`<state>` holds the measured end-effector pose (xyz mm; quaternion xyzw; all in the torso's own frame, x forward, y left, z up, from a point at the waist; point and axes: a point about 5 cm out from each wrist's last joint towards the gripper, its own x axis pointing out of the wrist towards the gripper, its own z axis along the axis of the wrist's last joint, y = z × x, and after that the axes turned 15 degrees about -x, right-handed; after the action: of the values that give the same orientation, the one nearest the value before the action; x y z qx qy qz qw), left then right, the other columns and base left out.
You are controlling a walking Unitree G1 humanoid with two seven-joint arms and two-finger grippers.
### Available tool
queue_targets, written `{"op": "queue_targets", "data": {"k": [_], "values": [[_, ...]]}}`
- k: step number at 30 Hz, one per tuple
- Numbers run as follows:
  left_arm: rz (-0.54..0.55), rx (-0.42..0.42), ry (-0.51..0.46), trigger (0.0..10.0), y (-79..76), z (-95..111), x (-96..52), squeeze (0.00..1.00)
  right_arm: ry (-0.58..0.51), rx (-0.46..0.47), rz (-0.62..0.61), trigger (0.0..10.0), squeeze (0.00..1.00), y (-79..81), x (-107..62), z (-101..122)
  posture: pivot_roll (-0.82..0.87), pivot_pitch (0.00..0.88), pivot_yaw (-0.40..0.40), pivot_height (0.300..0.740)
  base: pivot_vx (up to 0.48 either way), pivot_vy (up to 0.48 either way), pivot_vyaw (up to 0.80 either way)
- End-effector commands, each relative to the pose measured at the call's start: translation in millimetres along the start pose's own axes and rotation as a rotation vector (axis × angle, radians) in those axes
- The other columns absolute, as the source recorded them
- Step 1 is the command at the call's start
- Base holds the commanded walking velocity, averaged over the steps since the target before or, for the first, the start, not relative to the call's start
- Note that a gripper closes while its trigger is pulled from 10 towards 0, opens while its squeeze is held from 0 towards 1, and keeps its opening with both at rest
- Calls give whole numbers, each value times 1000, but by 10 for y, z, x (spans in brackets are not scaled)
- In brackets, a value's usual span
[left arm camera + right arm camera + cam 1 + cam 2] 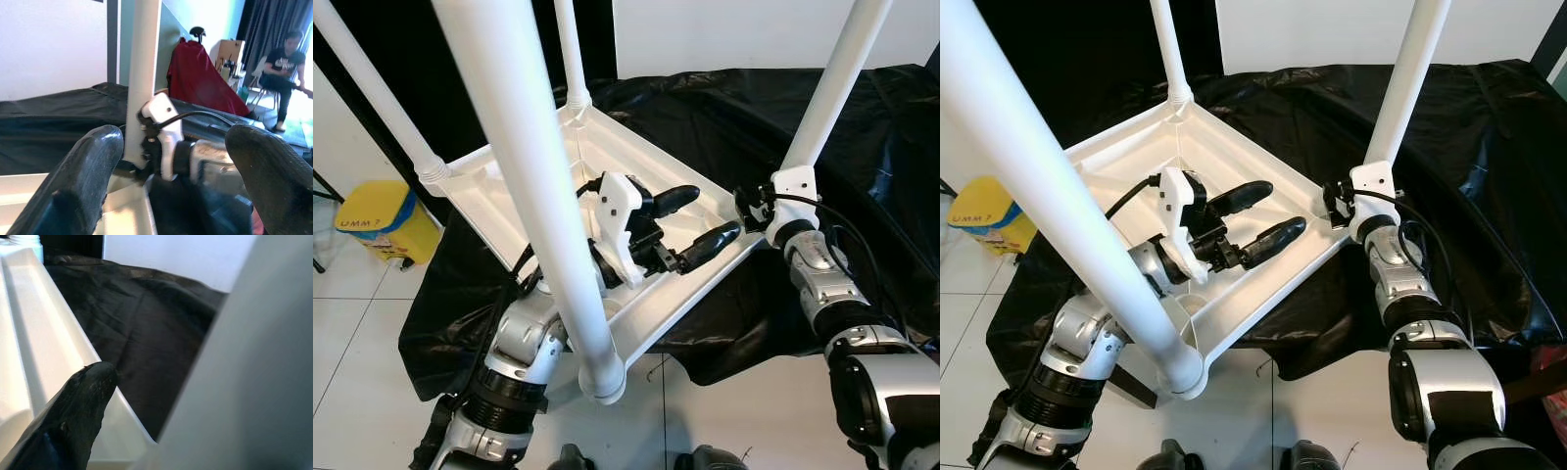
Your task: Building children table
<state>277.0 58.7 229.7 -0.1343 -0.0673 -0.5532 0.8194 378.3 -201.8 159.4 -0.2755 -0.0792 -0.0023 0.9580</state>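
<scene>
On the black-draped bench (705, 108) the upturned white tabletop (636, 162) has four legs in, left claw (690, 220) released above it; right wrist view puts right claw (68, 421) at right leg (832, 83), grip unclear, likely next tightening.

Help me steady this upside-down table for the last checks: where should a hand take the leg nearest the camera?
Grip the near leg low on its round shaft, just above the corner socket, coming from its open outer side. The left hand is open inside the tabletop.
</scene>
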Motion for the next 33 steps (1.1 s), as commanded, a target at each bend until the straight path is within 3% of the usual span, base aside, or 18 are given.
{"op": "queue_targets", "data": {"k": [1,4,6,7,9,14,19,22,23,24,33], "values": [[71,26,0,10000,124,39,-103,0,4,-15,-56,10000,0,-76,-51,-65,-54,68,40,740,0,0,0],[128,51,13,10000,243,80,-231,0,-14,-5,-105,10000,0,-147,-113,-112,-55,71,39,740,0,0,0],[128,51,13,10000,243,80,-231,0,-14,-5,-105,10000,0,-147,-113,-112,-55,71,39,740,0,0,0],[186,89,31,10000,362,125,-381,0,-32,0,-155,10000,0,-200,-181,-144,-60,77,43,740,0,0,0],[221,114,49,10000,431,165,-495,0,-53,11,-189,10000,0,-227,-234,-150,-62,78,45,740,0,0,0],[261,165,87,10000,491,213,-638,0,-56,2,-261,10000,0,-253,-319,-159,-57,78,42,740,0,0,0],[269,177,99,10000,505,224,-681,0,-48,6,-285,10000,0,-260,-348,-167,-57,78,42,740,0,0,0],[319,252,193,10000,601,229,-912,0,4,26,-327,10000,0,-122,-564,-229,-43,71,25,740,0,0,0],[319,252,193,10000,601,229,-912,0,4,26,-327,10000,0,-122,-564,-229,-43,71,25,740,0,0,0],[338,275,242,10000,645,218,-1014,0,38,48,-332,10000,0,14,-719,-259,-43,66,15,740,0,0,0],[390,293,331,10000,749,146,-1235,0,87,66,-290,10000,0,262,-1053,-260,-52,65,19,740,0,0,0]]}}
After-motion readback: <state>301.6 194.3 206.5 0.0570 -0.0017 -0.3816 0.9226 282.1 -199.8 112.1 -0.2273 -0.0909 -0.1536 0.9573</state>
